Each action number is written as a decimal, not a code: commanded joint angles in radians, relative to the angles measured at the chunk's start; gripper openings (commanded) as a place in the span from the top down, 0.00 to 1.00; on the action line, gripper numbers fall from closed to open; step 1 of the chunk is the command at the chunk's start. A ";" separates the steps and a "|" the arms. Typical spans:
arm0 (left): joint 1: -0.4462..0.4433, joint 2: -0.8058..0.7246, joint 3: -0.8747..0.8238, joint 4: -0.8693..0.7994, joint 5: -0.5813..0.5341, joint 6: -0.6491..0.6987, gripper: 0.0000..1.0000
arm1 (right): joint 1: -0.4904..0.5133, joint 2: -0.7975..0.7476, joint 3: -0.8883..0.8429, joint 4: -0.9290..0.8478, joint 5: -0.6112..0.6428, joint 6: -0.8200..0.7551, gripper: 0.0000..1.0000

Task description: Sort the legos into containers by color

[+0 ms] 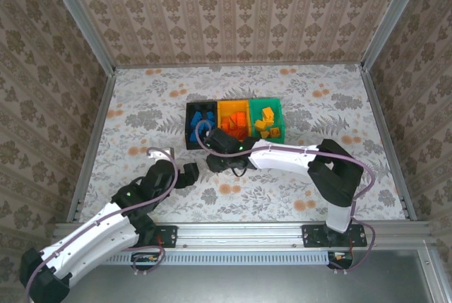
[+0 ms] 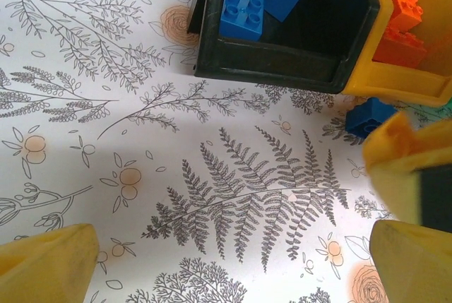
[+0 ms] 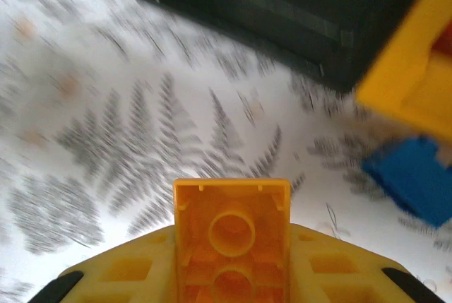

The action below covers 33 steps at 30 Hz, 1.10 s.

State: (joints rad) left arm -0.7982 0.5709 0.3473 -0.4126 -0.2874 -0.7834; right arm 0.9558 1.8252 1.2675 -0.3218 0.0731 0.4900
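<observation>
Three joined containers stand mid-table: a black bin (image 1: pixel 200 125) with blue legos (image 2: pixel 244 13), a yellow bin (image 1: pixel 234 121) with red-orange legos (image 2: pixel 402 6), and a green bin (image 1: pixel 267 121) with yellow-orange legos. My right gripper (image 3: pixel 232 246) hovers just in front of the black and yellow bins, shut on a yellow-orange lego (image 3: pixel 232 225) whose hollow underside faces the camera. One loose blue lego (image 3: pixel 417 179) lies on the table by the yellow bin's front corner (image 3: pixel 417 84). My left gripper (image 2: pixel 233 268) is open over bare tablecloth, a little short of the black bin (image 2: pixel 282 63).
The table is covered by a fern-and-flower printed cloth (image 1: pixel 155 98) and ringed by patterned walls with metal rails. My right gripper's yellow finger (image 2: pixel 399 162) hangs close to my left gripper's right side. Open cloth lies left, right and behind the bins.
</observation>
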 commanded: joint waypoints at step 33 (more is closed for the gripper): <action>0.012 -0.123 -0.010 -0.110 -0.010 -0.039 0.00 | -0.125 0.070 0.310 0.046 0.065 0.013 0.30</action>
State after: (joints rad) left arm -0.7948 0.4561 0.3401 -0.5098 -0.2855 -0.8097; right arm 0.8124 2.0502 1.7504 -0.3653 0.1474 0.4740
